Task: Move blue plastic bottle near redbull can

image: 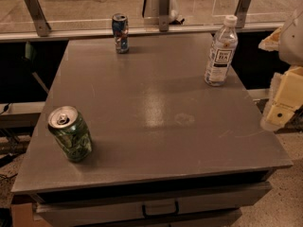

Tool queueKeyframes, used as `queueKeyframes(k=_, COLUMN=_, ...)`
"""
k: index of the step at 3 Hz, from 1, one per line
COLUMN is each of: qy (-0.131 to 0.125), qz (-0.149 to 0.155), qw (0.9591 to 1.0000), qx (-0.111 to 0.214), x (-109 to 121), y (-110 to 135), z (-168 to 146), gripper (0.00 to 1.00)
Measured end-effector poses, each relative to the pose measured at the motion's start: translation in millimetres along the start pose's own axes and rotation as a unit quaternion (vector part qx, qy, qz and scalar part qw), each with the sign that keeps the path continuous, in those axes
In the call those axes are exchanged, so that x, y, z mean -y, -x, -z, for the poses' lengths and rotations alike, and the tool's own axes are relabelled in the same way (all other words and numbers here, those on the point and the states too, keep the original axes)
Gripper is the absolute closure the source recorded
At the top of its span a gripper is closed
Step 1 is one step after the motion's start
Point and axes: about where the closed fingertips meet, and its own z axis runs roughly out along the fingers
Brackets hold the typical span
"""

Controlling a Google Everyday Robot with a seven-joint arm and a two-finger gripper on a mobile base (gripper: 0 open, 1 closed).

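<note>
The blue plastic bottle (pixel 220 51) stands upright near the table's far right edge, clear with a white cap and a white-and-dark label. The redbull can (pixel 120 33) stands upright at the far edge, left of centre, slim and blue-silver with red marks. The two are well apart. My gripper (pixel 283 103) shows as cream-coloured parts at the right border of the view, off the table's right side and to the right of and nearer than the bottle. It holds nothing that I can see.
A wider green patterned can (pixel 70 133) stands near the front left corner of the grey table (pixel 156 112). A glass railing with metal posts (pixel 164 6) runs behind the far edge. A drawer with a handle (pixel 160 208) is below the front edge.
</note>
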Motion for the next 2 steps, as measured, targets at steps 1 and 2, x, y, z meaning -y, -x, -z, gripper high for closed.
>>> queueKeyframes(k=1, qy=-0.003, qz=-0.001, qw=1.0000, qx=0.001, x=1.2, y=-0.2, z=0.5, gripper=0.00)
queueKeyframes(k=2, qy=-0.016, qz=-0.030, qw=0.9991, qx=0.025, x=36.5, y=-22.0, z=-11.4, gripper=0.00)
